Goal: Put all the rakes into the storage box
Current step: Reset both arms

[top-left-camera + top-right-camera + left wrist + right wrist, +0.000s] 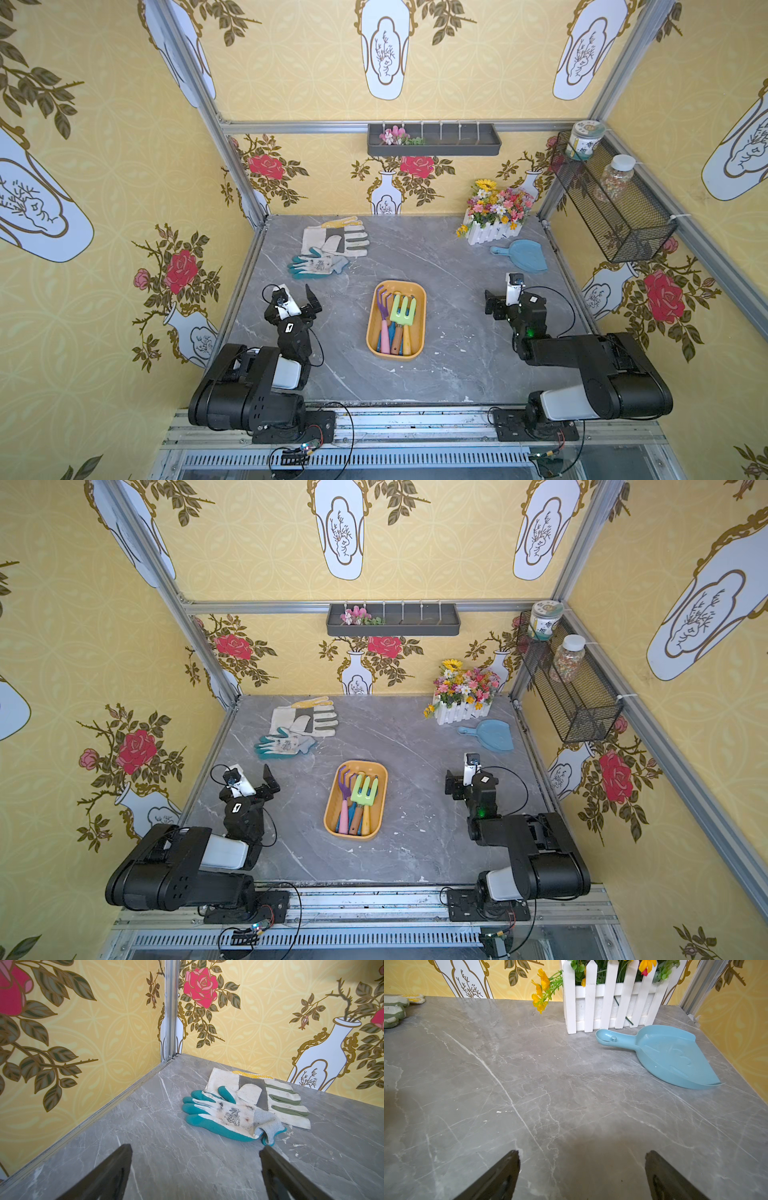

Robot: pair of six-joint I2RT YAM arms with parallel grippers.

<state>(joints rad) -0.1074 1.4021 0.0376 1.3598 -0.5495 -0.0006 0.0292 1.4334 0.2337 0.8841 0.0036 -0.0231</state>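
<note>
- Jaws spread, empty, on left gripper [195, 1150], 9 o'clock from the yellow-orange storage box [419, 297].
- Purple rake [384, 318] lies inside it, centre of the table [457, 365].
- Right gripper [581, 1154], 3 o'clock, likewise spread and empty.
- Risk: another reach could snag tines, spilling tools [404, 309].

Storage box [395, 356]: one was there
Hand tools [404, 312] inside: four handles showed
Gloves [318, 266]: three lay overlapping
Dustpan [525, 255]: one
Flower planter [492, 232]: one
Jars [584, 139]: two
Wire basket [623, 216]: one
Wall tray [457, 150]: one
Arms [257, 386]: two
</note>
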